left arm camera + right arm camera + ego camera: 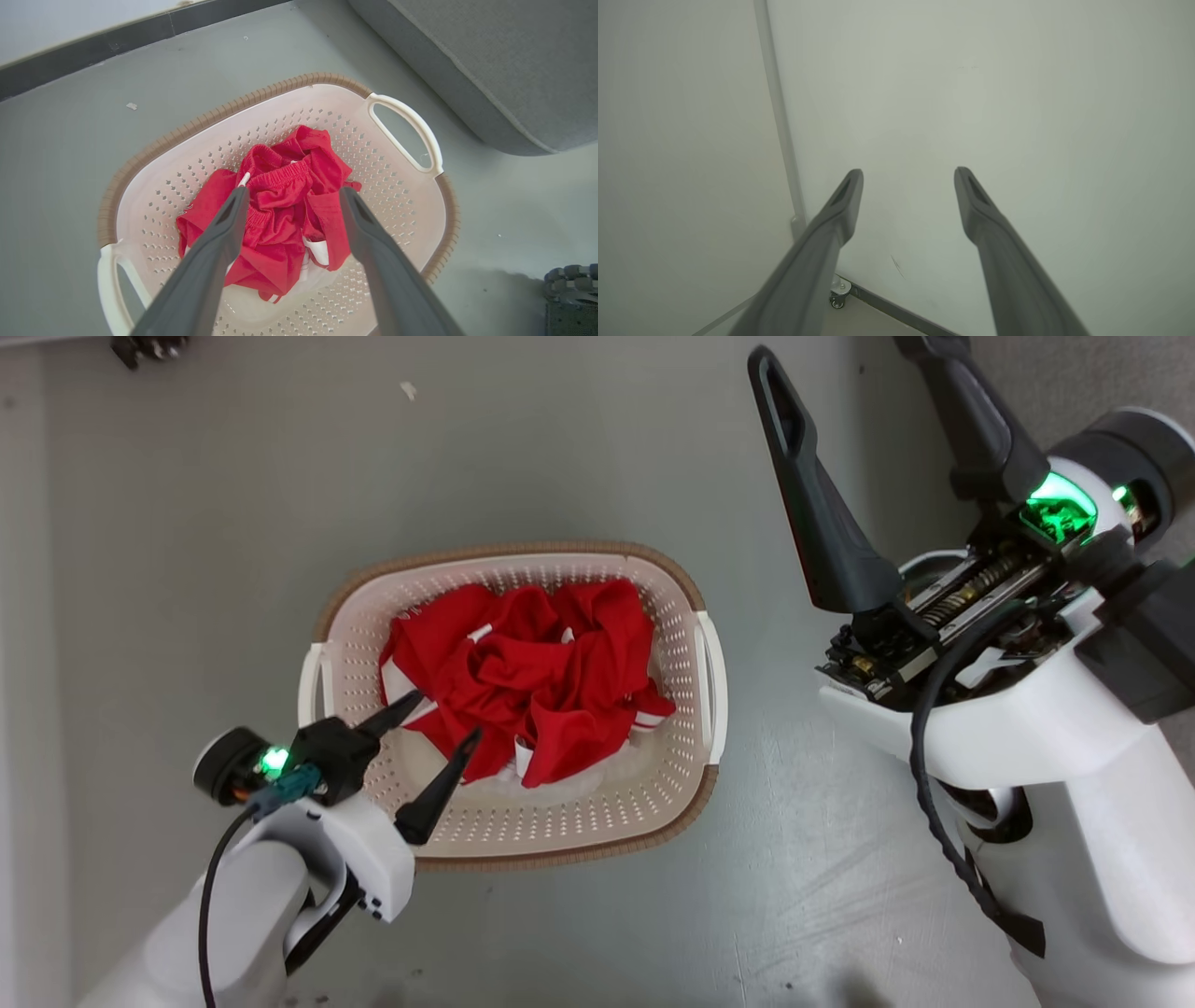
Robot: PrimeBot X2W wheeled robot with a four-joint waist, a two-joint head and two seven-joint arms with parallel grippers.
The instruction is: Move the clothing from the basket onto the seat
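The left pincer (pixel 449 714) has its two dark fingers wide apart and grips nothing; it is over the near-left part of the basket, with its tips pointing down at the heap of red cloth; in the left wrist view one finger stands on each side of the heap, but I cannot tell whether the tips touch the fabric. The right pincer (pixel 909 173) is also spread open and empty; it is raised well apart from the basket, on the robot's right, and its camera looks at a pale wall (pixel 1017 93).

The clothing (pixel 532 672) lies crumpled in one heap in the middle of the basket (pixel 560 826); it is red, with some white trim showing at the near edge, and no piece hangs over the brown rim. The basket stands on the grey floor (pixel 187 523). The seat (pixel 504 60) is seen beyond one white handle of the basket, near it but not touching; the part of it that shows is bare, and no red garment lies there.

As I judge it, the task is at its very beginning; nothing is moved yet, and all of it is left to do. The step in hand seems to be the first grasp by the left arm; after it come the lift out of the basket, the carry to the seat and the release; how many garments the heap contains is not clear, so more than one trip may be needed.
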